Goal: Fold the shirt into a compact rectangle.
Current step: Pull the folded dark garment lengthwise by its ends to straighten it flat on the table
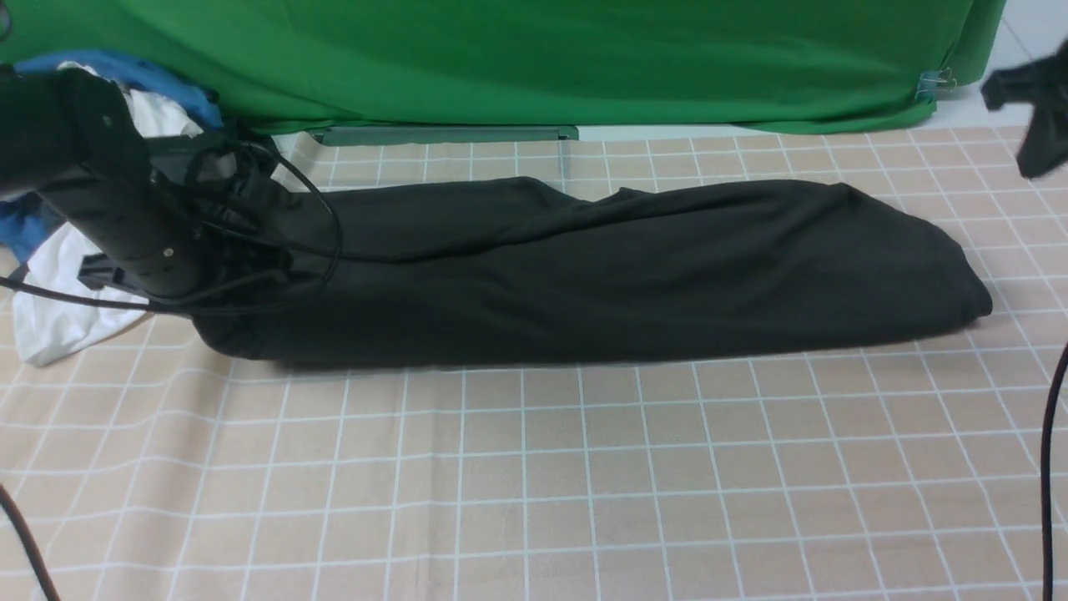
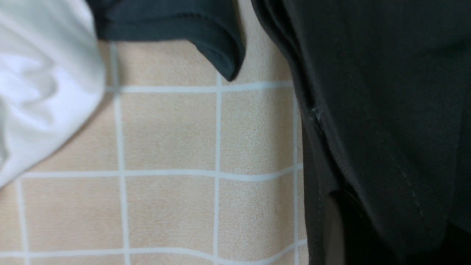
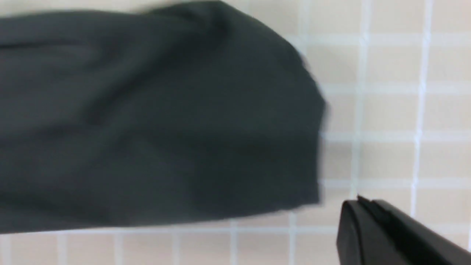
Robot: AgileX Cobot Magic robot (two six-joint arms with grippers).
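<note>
The black shirt (image 1: 584, 275) lies folded into a long narrow band across the checked tablecloth, with no print showing. My left gripper (image 1: 238, 280) is low at the band's left end, mostly hidden behind its own wrist and cables. In the left wrist view the shirt (image 2: 386, 92) fills one side, and its stitched hem runs down into the left gripper (image 2: 353, 228), which looks shut on the cloth. My right gripper (image 1: 1039, 108) hangs raised at the far right, clear of the shirt. In its wrist view the right gripper (image 3: 362, 206) is shut and holds nothing, beside the shirt's rounded end (image 3: 147, 117).
A white garment (image 1: 58, 325) (image 2: 36, 92) and a blue one (image 1: 125, 71) are heaped at the back left behind the left arm. A dark teal-grey sleeve (image 2: 176, 25) lies close to the shirt's left end. A green backdrop (image 1: 534, 58) closes the far side. Cables (image 1: 1051, 467) hang at both edges.
</note>
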